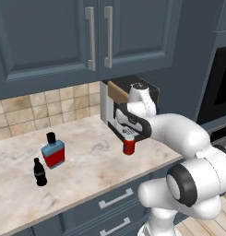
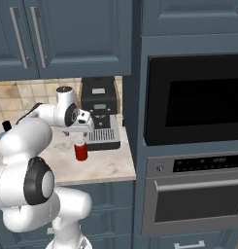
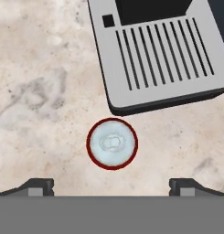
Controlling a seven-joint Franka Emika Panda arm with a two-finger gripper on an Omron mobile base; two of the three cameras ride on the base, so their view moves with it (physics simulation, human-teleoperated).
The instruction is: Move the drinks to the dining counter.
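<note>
Gripper [image 3: 111,186]: jaws spread wide and holding nothing — it hangs straight above the can, pointing down; in the hand view the two fingertips [image 3: 39,185] sit well apart, one on either side below the can's top.
Can [image 1: 128,145]: short, red, silver lid, upright on the marble counter, just in front of the coffee machine's drip tray and near the counter's front edge; nothing touches it.
Blue bottle [image 1: 53,152]: flat, red label, black cap, upright on the same counter, well to the left of the can.
Black bottle [image 1: 39,173]: small, upright, just in front and to the left of the blue bottle, apart from it.
Coffee machine [image 2: 98,109]: black body with a grey slotted drip tray [image 3: 161,52], against the tiled wall at the counter's right end, right behind the can.
Counter [image 1: 86,166]: beige marble look, with drawers [image 1: 115,199] beneath.
Cabinets [image 1: 63,34]: dark blue doors with long handles, above the tiled backsplash [image 1: 36,108].
Oven [image 2: 193,187]: built into the tall unit to the right of the counter, dark microwave [image 2: 193,99] above it.
</note>
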